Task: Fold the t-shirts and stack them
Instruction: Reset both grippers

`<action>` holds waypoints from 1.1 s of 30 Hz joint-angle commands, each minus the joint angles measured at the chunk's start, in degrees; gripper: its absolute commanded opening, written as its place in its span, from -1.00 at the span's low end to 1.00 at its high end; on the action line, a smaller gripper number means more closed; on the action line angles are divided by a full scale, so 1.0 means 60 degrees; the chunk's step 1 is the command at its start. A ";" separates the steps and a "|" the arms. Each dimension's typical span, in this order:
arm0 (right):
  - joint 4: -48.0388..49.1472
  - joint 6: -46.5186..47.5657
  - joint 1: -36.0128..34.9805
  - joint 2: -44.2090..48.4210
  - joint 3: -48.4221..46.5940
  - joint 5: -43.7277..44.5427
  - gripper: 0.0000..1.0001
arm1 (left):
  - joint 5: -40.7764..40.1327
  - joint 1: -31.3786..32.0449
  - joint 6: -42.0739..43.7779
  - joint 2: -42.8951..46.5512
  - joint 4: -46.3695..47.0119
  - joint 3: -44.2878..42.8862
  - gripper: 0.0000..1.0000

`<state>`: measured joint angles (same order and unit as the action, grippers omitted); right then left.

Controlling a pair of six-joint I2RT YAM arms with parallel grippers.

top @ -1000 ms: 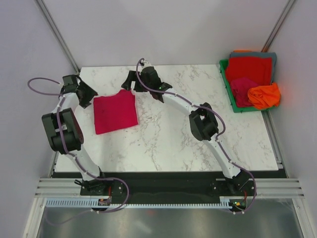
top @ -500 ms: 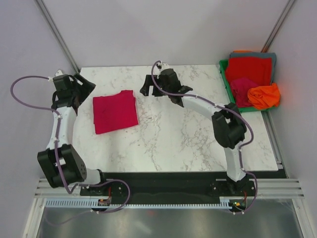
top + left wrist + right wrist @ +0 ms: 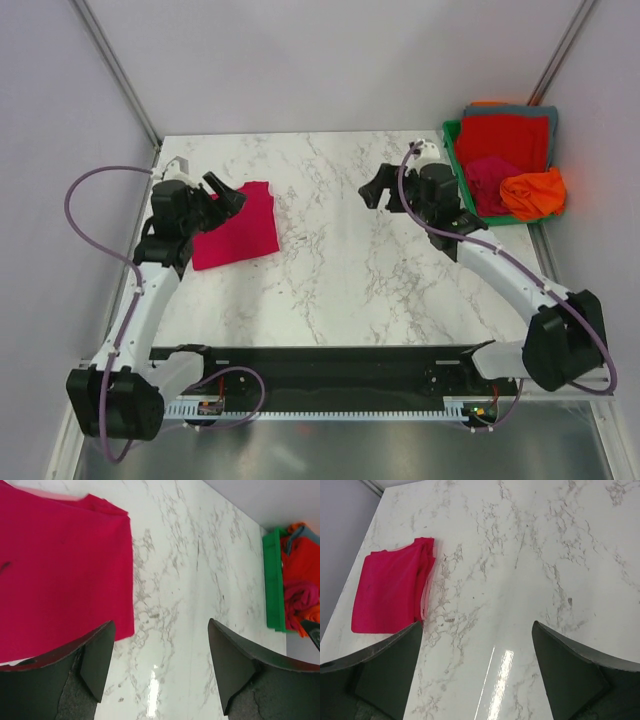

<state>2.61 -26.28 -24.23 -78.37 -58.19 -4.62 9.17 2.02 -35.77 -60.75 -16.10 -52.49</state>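
Now released, the folded crimson t-shirt [image 3: 240,228] lies flat at the table's [image 3: 340,290] left, atop a pale pink t-shirt [image 3: 52,494]. Left gripper [image 3: 228,192] and right gripper [image 3: 375,188] gape wide, empty. The right has swung toward the green bin [image 3: 458,165], probably for another shirt.

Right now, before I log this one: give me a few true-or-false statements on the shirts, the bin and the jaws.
1. A folded crimson t-shirt lies on the left part of the marble table. True.
2. The right jaws hold a t-shirt. False: they stand open and empty.
3. An orange t-shirt lies crumpled in the green bin at the table's far right. True.
4. The left jaws are clamped on the crimson t-shirt. False: they stand open, gripping nothing.
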 commanded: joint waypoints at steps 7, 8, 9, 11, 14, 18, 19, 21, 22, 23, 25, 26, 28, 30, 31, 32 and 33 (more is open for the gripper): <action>-0.0406 0.0278 0.0068 0.3975 0.3528 0.1353 0.96 | -0.0020 0.1215 0.0189 0.2650 0.1084 0.2795 0.79; -0.0406 0.0293 0.0068 0.4922 0.4214 0.1603 0.96 | 0.0053 0.1216 0.0219 0.2916 0.1159 0.3091 0.86; -0.0537 0.0279 0.0068 0.5395 0.4568 0.1881 0.96 | 0.0170 0.1230 0.0234 0.3165 0.1247 0.3369 0.99; -0.0816 -0.0100 0.0068 0.6812 0.5521 0.2803 0.96 | 0.0244 0.1230 0.0146 0.3912 0.1495 0.4219 0.99; -0.0918 -0.0424 0.0054 0.8163 0.6649 0.3682 0.96 | 0.0332 0.1230 0.0233 0.5069 0.2023 0.5449 1.00; -0.1152 -0.0732 0.0068 0.9105 0.7501 0.3950 0.96 | -0.0265 0.1230 0.1067 0.6607 0.2170 0.6827 1.00; -0.1211 -0.0717 0.0068 0.9179 0.7502 0.3877 0.96 | -0.0457 0.1230 0.0779 0.6842 0.2330 0.7366 1.00; -0.0950 -0.0848 0.0068 0.9151 0.7764 0.3963 0.96 | -0.0312 0.1230 0.0834 0.7370 0.2551 0.7605 0.99; -0.0963 -0.0936 0.0054 0.9078 0.7722 0.4022 0.96 | -0.0370 0.1230 0.0835 0.7487 0.2522 0.7620 0.99; -0.1006 -0.0879 0.0068 0.8859 0.7663 0.3805 0.96 | -0.0443 0.1230 0.0835 0.7576 0.2435 0.7635 0.99; -0.1036 -0.0922 0.0068 0.8639 0.7561 0.3686 0.96 | -0.0328 0.1230 0.0791 0.7591 0.2390 0.7620 0.98; -0.1036 -0.0937 0.0068 0.8464 0.7546 0.3685 0.96 | -0.0109 0.1230 0.0762 0.7548 0.2390 0.7606 0.97; -0.1050 -0.0981 0.0054 0.8331 0.7502 0.3729 0.96 | 0.0024 0.1230 0.0732 0.7489 0.2390 0.7606 0.96; -0.1021 -0.0981 0.0068 0.8330 0.7517 0.3759 0.96 | 0.0039 0.1230 0.0673 0.7357 0.2433 0.7591 0.94; -0.1007 -0.0995 0.0068 0.8359 0.7531 0.3730 0.96 | 0.0039 0.1230 0.0673 0.7313 0.2434 0.7577 0.94; -0.1007 -0.0981 0.0068 0.8432 0.7531 0.3729 0.96 | 0.0025 0.1230 0.0659 0.7284 0.2448 0.7576 0.93; -0.1050 -0.0966 0.0068 0.8505 0.7531 0.3729 0.96 | 0.0039 0.1230 0.0673 0.7225 0.2492 0.7576 0.93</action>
